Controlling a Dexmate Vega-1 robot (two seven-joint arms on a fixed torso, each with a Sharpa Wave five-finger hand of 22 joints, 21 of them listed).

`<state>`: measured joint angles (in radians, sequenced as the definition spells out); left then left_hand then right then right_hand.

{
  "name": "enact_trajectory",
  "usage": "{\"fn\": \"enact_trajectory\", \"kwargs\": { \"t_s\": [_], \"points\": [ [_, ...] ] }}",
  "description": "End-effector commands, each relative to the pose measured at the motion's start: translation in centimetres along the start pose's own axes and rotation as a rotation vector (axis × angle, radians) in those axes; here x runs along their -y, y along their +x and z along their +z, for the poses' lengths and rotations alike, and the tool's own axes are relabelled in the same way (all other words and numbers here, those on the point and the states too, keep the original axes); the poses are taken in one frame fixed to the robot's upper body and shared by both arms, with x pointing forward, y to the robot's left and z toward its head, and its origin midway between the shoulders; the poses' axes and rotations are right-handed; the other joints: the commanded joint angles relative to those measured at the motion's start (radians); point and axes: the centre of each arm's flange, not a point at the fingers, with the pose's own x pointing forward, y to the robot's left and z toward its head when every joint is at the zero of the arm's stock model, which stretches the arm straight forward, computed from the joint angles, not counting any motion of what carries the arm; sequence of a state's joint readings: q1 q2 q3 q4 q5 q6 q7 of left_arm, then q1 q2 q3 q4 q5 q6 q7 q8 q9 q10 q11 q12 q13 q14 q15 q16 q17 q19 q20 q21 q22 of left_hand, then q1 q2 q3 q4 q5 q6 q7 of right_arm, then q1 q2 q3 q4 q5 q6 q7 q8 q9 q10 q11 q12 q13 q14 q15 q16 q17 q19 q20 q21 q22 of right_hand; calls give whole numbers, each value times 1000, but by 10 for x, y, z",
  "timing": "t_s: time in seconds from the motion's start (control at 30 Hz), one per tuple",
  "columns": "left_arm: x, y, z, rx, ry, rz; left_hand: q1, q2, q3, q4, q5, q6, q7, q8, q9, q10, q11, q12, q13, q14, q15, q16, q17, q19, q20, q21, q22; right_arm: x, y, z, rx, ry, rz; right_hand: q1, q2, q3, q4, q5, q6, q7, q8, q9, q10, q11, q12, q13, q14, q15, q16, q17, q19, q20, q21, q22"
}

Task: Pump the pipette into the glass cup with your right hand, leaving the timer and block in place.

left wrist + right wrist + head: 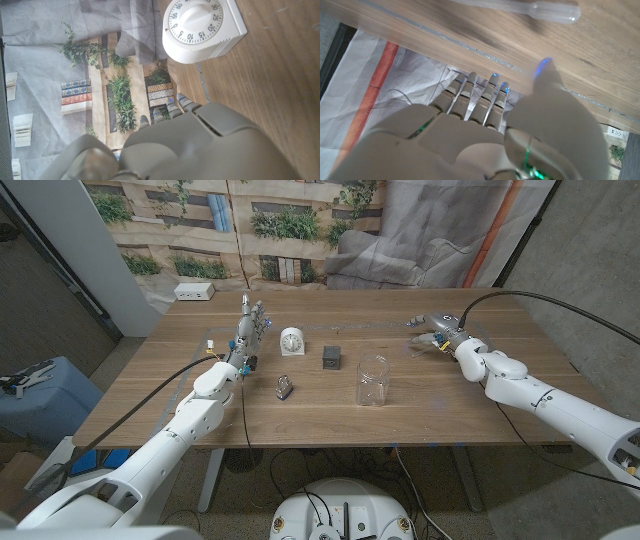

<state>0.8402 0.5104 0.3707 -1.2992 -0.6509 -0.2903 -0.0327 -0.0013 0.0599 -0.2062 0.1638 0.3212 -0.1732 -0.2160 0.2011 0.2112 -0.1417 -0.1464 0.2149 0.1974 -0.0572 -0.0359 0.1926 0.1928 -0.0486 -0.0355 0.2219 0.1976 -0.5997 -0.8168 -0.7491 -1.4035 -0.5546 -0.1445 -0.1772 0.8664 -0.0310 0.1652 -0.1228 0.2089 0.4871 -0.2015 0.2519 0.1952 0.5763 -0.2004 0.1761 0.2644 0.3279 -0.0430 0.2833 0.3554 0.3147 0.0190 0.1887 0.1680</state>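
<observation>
At the table's far right, our right hand (485, 135) hovers over the pipette (520, 7), fingers apart, holding nothing. Glass cup (372, 379) unfilled; timer (292, 340) and block (331, 358) undisturbed.

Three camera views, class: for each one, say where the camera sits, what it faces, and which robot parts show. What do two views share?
Head view: on the head, looking down at the wooden table; both arms show.
Left wrist view: behind the left robot hand, facing the round white timer.
Right wrist view: behind the right robot hand, facing the clear plastic pipette.
Shared: the timer, in head and left wrist views.
</observation>
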Motion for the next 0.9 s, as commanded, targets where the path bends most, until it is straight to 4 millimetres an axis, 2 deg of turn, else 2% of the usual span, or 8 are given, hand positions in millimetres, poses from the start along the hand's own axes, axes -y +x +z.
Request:
{"fn": "enact_trajectory", "kwargs": {
  "t_s": [0.03,0.23,0.33,0.47,0.73,0.87,0.9],
  "points": [
    [0,0,0,0,0,-1,-1,44,-7,0,7,-2,-6,6,2,-1,-4,4,6,-9,-115,6,6,-5,-90,5,2,3,3,-3,-19,43,45,-15,2,-5,-2,10,-32,7,-15,0,-56,13,-4,-6,-32,-76,-14,-4,-18,4,-4,3],
    [0,0,0,1,0,3,-1,44,-7,0,7,-2,-6,6,2,-1,-2,4,6,-9,-115,6,6,-6,-89,5,2,5,0,-4,-18,101,-1,-31,9,-6,4,11,-62,18,-27,1,-86,23,-2,-10,-48,-64,-21,-6,-25,8,-4,3],
    [0,0,0,1,0,2,-1,44,-7,0,7,-2,-6,6,2,-2,-2,4,6,-9,-115,6,6,-6,-90,5,2,6,-2,-7,-25,176,-40,-83,43,-9,35,7,-76,31,-33,2,-100,35,5,-14,-51,-65,-21,-6,-16,-2,2,3],
    [0,0,0,1,0,3,-1,44,-7,0,7,-2,-6,6,2,-2,-5,4,6,-8,-115,6,6,-6,-89,5,2,8,-5,-10,-34,269,-72,-133,68,-16,60,-3,-92,43,-40,1,-114,54,7,-20,-58,-62,-23,-7,7,-22,10,3],
    [0,0,0,0,0,-1,-1,44,-7,0,7,-2,-6,6,2,-1,-4,4,6,-9,-115,6,6,-6,-90,5,2,7,-10,-16,-38,458,-124,-167,69,-25,65,-18,-102,68,-45,-1,-149,78,3,-31,-99,-32,-44,-17,26,-23,12,3],
    [0,0,0,0,0,-1,-1,44,-7,0,7,-2,-6,6,2,0,-3,5,6,-9,-115,6,6,-6,-89,5,2,6,-12,-16,-37,568,-139,-190,76,-29,75,-23,-109,78,-48,-3,-160,88,3,-35,-89,-31,-40,-19,36,-31,13,3],
    [0,0,0,0,0,-1,-1,44,-7,0,7,-2,-6,6,2,0,-3,5,6,-9,-116,6,6,-6,-90,5,2,5,-13,-17,-30,604,-145,-211,85,-32,85,-25,-115,85,-51,-3,-163,97,5,-38,-91,-27,-42,-20,37,-33,12,3]
  ]
}}
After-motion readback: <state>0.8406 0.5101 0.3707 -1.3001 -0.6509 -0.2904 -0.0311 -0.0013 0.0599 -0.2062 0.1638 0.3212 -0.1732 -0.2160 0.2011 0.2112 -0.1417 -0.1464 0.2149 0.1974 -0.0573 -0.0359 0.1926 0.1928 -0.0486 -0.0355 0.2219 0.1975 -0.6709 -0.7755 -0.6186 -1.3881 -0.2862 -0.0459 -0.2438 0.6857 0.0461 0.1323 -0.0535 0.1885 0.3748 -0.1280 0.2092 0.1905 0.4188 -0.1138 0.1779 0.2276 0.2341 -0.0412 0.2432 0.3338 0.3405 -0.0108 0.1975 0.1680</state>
